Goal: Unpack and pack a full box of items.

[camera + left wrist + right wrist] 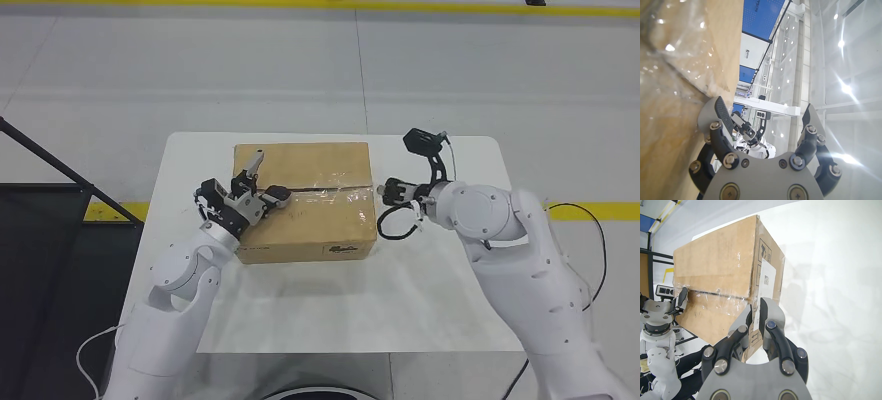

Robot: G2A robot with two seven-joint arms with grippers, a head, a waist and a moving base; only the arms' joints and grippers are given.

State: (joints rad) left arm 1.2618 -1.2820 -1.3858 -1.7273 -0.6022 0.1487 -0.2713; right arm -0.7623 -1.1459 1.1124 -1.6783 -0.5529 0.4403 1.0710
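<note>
Cardboard box near far edge of table; left gripper wide open at its seam; right gripper part open at its label.

I have the box on the counter. My left tool sits at the box's left end, one finger on the box's top. My right tool is against the box's right end, that end's label in front of its fingers.
</note>
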